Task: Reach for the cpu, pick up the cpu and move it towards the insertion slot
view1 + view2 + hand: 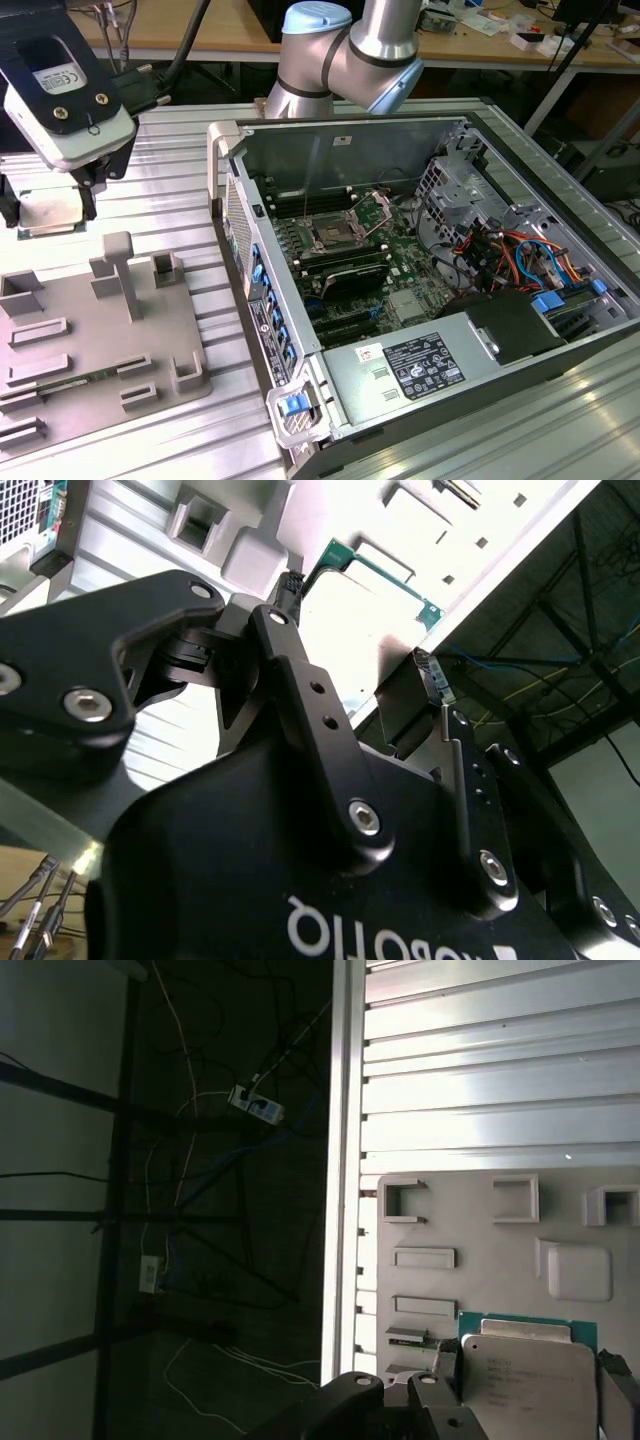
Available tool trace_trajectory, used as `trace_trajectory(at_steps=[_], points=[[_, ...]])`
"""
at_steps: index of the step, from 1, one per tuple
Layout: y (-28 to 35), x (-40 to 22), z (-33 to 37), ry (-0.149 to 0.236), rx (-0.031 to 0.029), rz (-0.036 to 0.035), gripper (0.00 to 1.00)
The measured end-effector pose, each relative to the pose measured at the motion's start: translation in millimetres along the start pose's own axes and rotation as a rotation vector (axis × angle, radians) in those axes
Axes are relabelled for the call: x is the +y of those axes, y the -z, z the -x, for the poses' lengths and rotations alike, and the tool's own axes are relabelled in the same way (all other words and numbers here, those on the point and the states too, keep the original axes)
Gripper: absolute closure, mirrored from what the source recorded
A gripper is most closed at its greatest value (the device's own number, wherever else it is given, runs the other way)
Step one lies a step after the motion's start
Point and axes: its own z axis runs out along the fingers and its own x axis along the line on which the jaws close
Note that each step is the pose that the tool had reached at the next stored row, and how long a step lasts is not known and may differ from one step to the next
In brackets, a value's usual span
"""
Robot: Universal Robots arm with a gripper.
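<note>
Your pincer (48,203) is clamping the cpu (535,1370) by two opposite edges. The chip is lying flat, silver face up, well above the bench (180,170) beside the grey tray (100,330), at the exterior view's left. As I judge it, you are doing the carry, so you should be holding the chip level, gripping only its rim, and riding above the tray's posts and the case wall (232,190). The slot (330,236) is sitting well apart, inside the open case. The chip's underside is facing away from you. In the second wrist view the black links (300,700) are masking the pad contact. I am failing to make out whether the slot's frame is standing open.
</note>
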Motion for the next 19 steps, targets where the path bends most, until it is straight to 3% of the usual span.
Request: trace_trajectory(at_steps=[19], points=[[0.4, -0.3, 7.8, 0.0, 0.0, 0.0, 0.45]])
